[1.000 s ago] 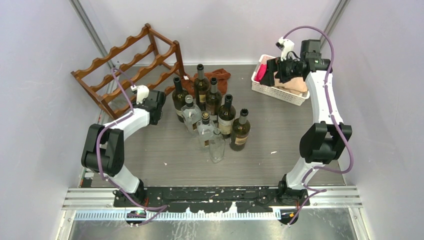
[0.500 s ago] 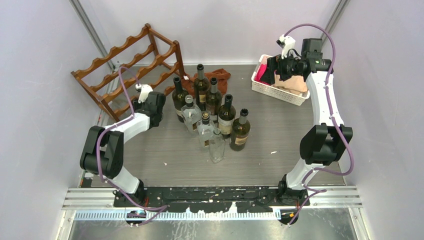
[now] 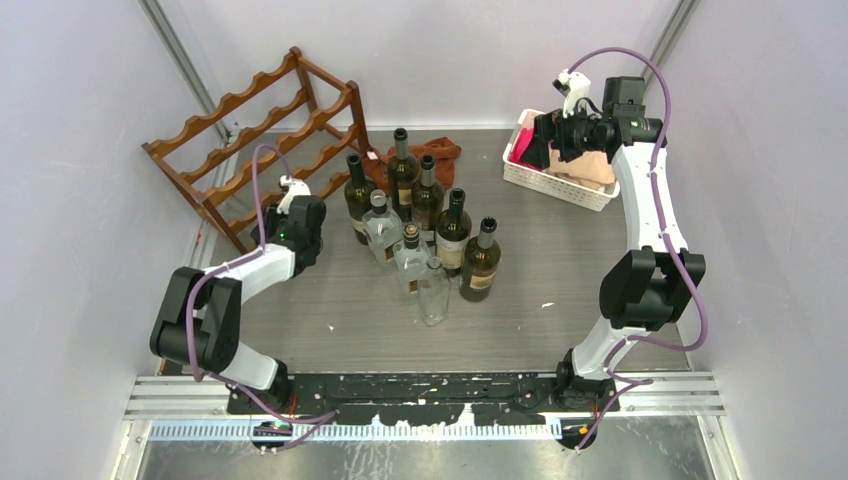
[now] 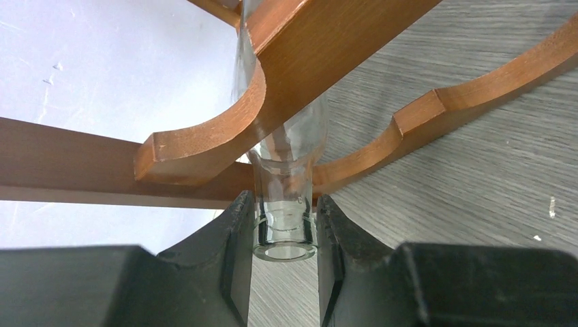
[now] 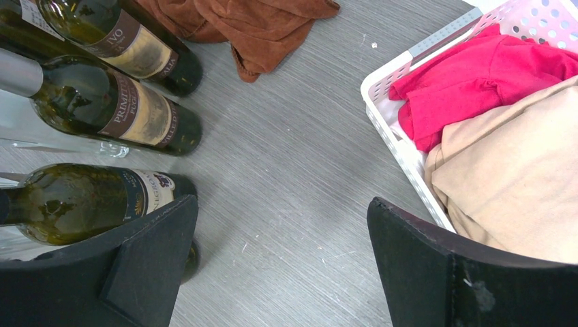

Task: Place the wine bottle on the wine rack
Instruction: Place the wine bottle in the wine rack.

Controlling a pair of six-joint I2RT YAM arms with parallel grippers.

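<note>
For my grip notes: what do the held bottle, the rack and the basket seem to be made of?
Bottle: clear glass, smooth and glossy; you can see through it.
Rack: reddish-brown wood with a satin finish and faint grain.
Basket: probably white plastic, with perforated walls.

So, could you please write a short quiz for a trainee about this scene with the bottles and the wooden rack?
1. True or false: the left fingers are closed on the neck of a clear glass bottle at the dark reddish-brown wooden wine rack.
2. What lies in the white plastic basket? A) a red cloth and a beige cloth; B) a green bottle; C) a wooden spoon.
3. Fill in: the right fingers stand ___ and hold nothing.
Key: 1 true; 2 A; 3 open.
</note>
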